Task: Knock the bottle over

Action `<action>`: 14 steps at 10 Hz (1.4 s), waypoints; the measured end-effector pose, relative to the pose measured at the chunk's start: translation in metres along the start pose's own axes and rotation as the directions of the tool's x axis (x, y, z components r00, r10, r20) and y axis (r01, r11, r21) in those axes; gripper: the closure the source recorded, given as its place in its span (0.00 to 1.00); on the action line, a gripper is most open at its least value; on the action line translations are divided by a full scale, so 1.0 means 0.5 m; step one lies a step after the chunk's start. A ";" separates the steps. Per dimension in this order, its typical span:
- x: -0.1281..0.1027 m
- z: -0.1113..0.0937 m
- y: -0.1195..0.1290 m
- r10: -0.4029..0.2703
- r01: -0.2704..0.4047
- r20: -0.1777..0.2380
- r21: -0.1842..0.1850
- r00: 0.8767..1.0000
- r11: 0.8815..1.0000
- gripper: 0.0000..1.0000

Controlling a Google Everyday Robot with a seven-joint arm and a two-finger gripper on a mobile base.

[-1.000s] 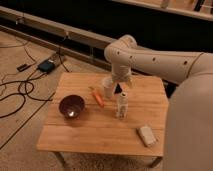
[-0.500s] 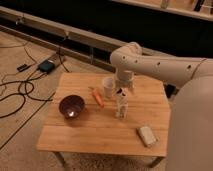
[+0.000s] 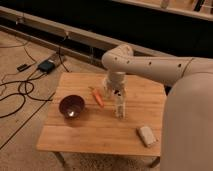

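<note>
The robot's gripper (image 3: pixel 118 94) hangs at the end of a thick white arm (image 3: pixel 150 67), pointing straight down over the middle of a small wooden table (image 3: pixel 95 132). It sits directly above the bottle (image 3: pixel 120 106), close enough that its tip seems to meet the bottle's neck, though whether the claw is spread or closed on anything cannot be told from here. The bottle stands upright near the table's centre, slim and pale white. Just behind the bottle, partly hidden by the gripper, is a short white cup (image 3: pixel 107 91); what it holds cannot be seen. To the left of the bottle lies an orange carrot-like object (image 3: pixel 98 97), flat on the wood and slanted. Further left of the bottle sits a dark round bowl (image 3: pixel 72 105), with a bright patch low inside that may be a reflection. To the right of the bottle and nearer the front edge lies a flat pale rectangular block (image 3: pixel 146 135). Well beyond the bottle, left of the table, black cables (image 3: pixel 20 90) trail across the floor.
</note>
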 end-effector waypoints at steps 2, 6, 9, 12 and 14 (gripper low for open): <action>-0.006 -0.004 0.043 -0.025 0.025 -0.011 -0.002 1.000 1.000 0.35; -0.021 -0.005 0.088 -0.060 0.060 -0.016 0.001 0.998 0.998 0.35; -0.033 -0.002 0.094 -0.077 0.077 0.002 -0.004 0.997 0.997 0.35; -0.040 -0.001 0.097 -0.085 0.086 0.023 -0.017 0.996 0.996 0.35; -0.040 0.000 0.096 -0.085 0.085 0.023 -0.017 0.996 0.996 0.35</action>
